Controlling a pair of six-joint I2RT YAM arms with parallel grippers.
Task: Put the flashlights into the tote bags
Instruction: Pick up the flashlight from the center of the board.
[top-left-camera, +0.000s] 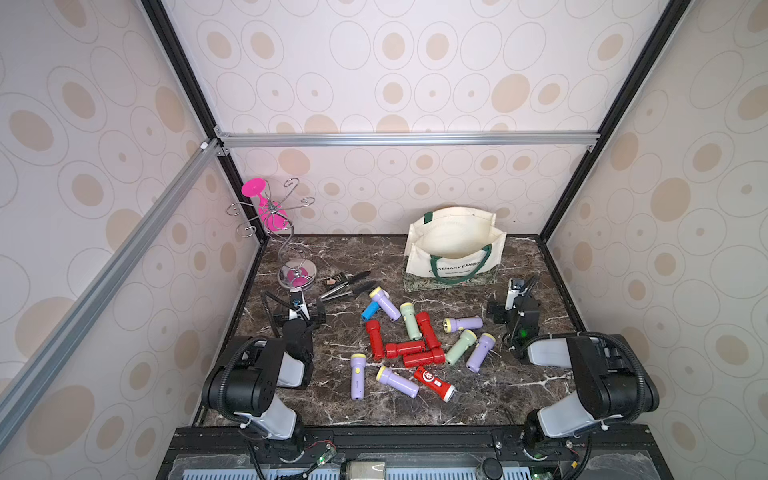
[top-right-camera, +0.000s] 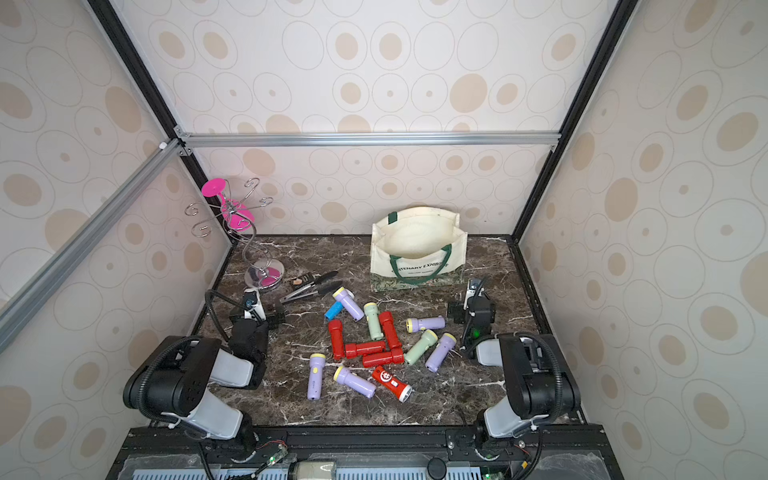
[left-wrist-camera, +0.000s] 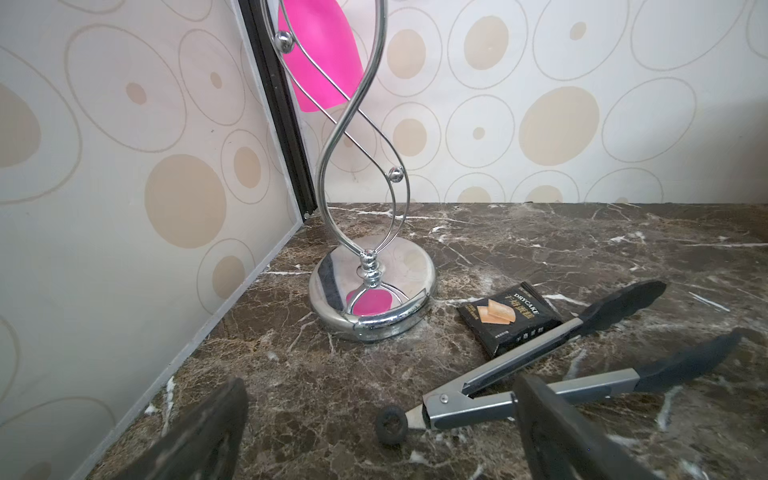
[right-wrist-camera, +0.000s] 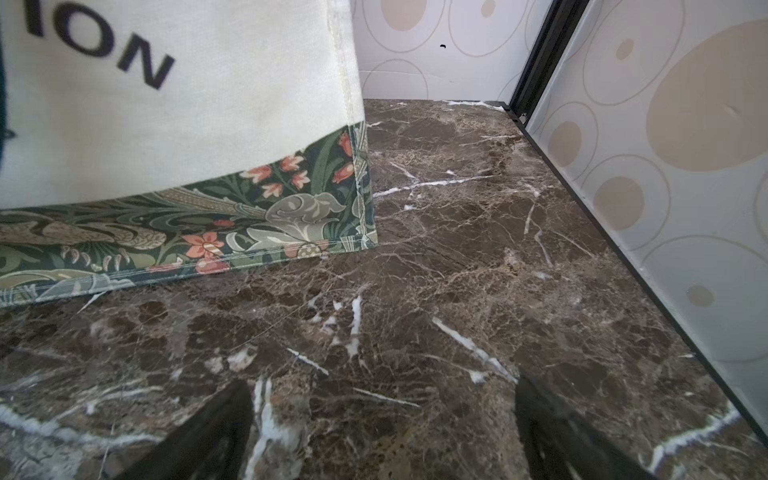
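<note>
While both arms sit low at the sides, the flashlights (top-left-camera: 405, 348) lie loose in the middle of the surface (top-left-camera: 457, 399), thirteen by my count (five red, five lilac with yellow heads, two pale green, one blue); several reds touch one another at the centre, and a lilac one beside the blue one lies furthest towards 12 o'clock. Each of them rests on the surface, outside the tote (top-left-camera: 422, 262); the tote stands upright at about 1 o'clock, near the back wall, its mouth gaping and a green handle drooped over the lettered front. Out at 3 o'clock the right gripper (right-wrist-camera: 382, 384) sits low, just beside the tote's front corner; its jaws stand wide apart with only bare surface between them, holding nothing. Over at 9 o'clock the left gripper (left-wrist-camera: 380, 382) is likewise spread wide and grips nothing; the tongs (left-wrist-camera: 449, 409) lie just ahead of it, hinge end nearest, and one finger (left-wrist-camera: 557, 432) overlaps a tong arm in the wrist view (contact I cannot judge). A packet (left-wrist-camera: 509, 318) lies with a corner under the tongs' far arm; beyond it, at 10 o'clock, a chrome stand (left-wrist-camera: 370, 299) carries a pink glass (top-left-camera: 266, 208) hung upside down.
</note>
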